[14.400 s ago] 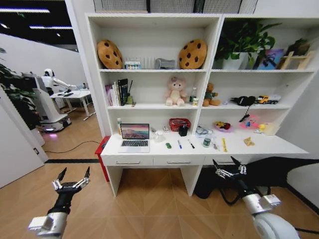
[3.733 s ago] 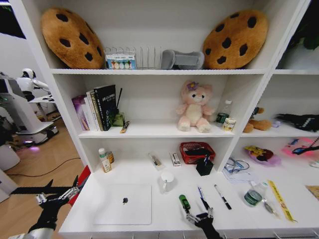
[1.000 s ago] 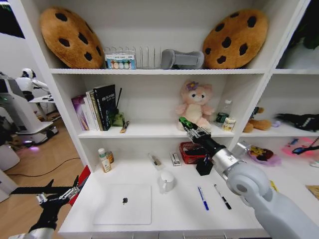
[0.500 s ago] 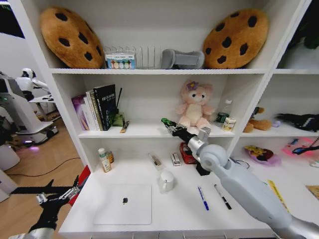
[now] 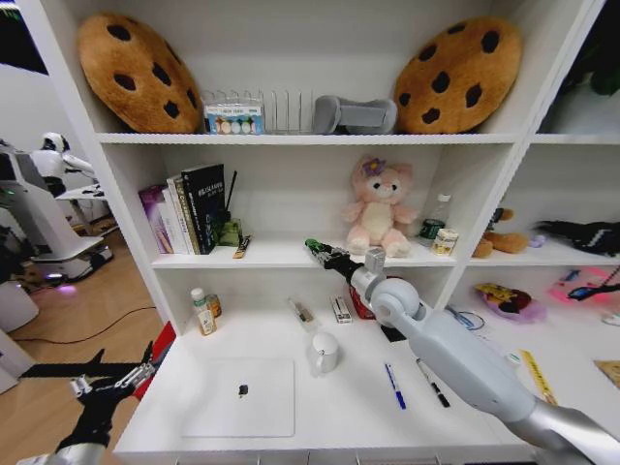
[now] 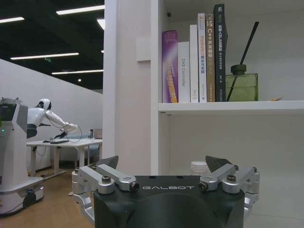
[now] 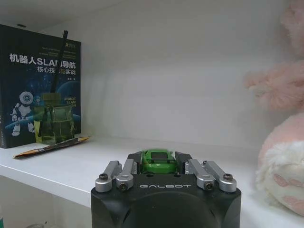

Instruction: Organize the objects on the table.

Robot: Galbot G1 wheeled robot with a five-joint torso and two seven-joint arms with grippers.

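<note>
Two cookie cushions [image 5: 136,75] on the top shelf, pink plush bear [image 5: 377,208], upright books [image 5: 189,207], white mug [image 5: 325,353]

Bare shelf [image 5: 281,254] beside plush bear [image 5: 376,207]

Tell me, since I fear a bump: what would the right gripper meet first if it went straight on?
Probably the shelf's white back wall; right gripper, opening around the green toy car, points between diffuser bottle and pink plush bear.

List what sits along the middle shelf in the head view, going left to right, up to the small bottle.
Upright row of books → green glass reed diffuser → right hand opening around the tiny green toy car → pink plush bear → small clear bottle with dark label.
</note>
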